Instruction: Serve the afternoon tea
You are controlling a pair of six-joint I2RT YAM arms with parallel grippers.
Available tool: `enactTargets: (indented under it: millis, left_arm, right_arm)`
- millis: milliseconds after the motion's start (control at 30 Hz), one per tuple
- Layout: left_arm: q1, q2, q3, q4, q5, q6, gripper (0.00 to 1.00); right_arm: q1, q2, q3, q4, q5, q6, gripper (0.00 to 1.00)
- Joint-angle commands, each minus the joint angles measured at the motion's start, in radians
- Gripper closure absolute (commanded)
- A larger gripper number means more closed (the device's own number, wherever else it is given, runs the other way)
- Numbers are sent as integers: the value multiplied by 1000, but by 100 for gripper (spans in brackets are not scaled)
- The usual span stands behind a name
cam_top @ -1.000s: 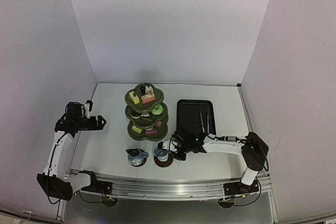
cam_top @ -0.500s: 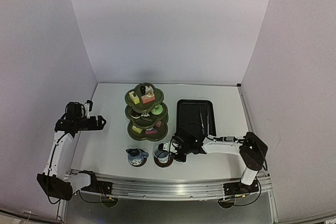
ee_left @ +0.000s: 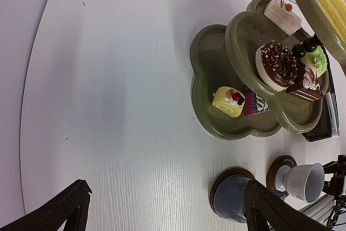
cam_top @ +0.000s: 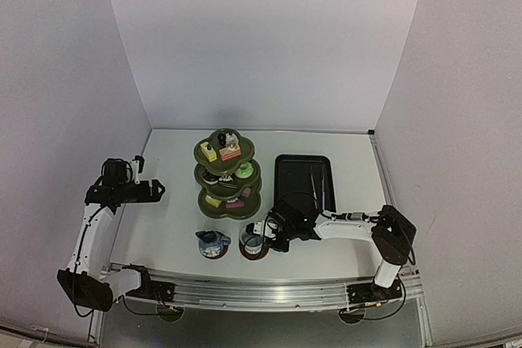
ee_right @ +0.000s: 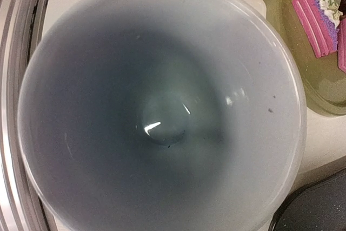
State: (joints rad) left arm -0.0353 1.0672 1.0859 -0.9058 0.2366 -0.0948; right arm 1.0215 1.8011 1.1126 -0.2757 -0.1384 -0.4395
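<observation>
Pale cup point(ee_right: 162, 106) fills the right wrist view: smooth and glossy inside, small highlights gleaming at the bottom. The white worktop point(ee_left: 108, 106) shows a fine wood-like grain with a soft sheen. Olive stand point(ee_left: 211, 63) looks smooth, plastic, half-glossy. Chocolate doughnut point(ee_left: 277, 66) shines, speckled with rough crumbs. Near-edge rail point(cam_top: 261, 291): ribbed bare metal.

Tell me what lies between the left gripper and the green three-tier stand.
Only bare white table lies between the open left gripper and the stand; the left wrist view shows it, the top view too.
</observation>
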Motion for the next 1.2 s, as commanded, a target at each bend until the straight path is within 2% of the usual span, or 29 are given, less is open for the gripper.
enactTargets:
  millis: [0,200,333,600,733,867,933,1000,1100,1167]
  left_arm:
    - [6,-6,12,41,16,12,0]
    - [6,-8,10,37,12,21,0]
    - [6,-11,-2,40,9,23,0]
    - [7,-17,-23,71,13,34,0]
    - [11,-19,-41,100,-3,33,0]
    - [15,-11,-88,212,6,-4,0]
    - [15,7,-111,286,18,-28,0]
    - [15,23,-153,386,-17,-83,0]
    - [15,30,-258,595,-177,-178,0]
    - [15,24,-355,739,-319,-226,0]
  right_arm:
    - [3,-15,-3,28,-7,2,69]
    - [3,-43,-1,6,15,-4,56]
    - [3,-81,9,-70,-2,-2,48]
    - [2,-216,-32,-151,26,84,41]
    - [-24,-329,-52,-173,29,191,41]
    - [-120,-391,-29,-168,117,305,41]
    - [-204,-384,13,-159,197,359,41]
    - [-289,-368,50,-135,212,410,41]
    - [-403,-376,31,-26,256,473,41]
    - [-488,-412,-45,83,249,518,41]
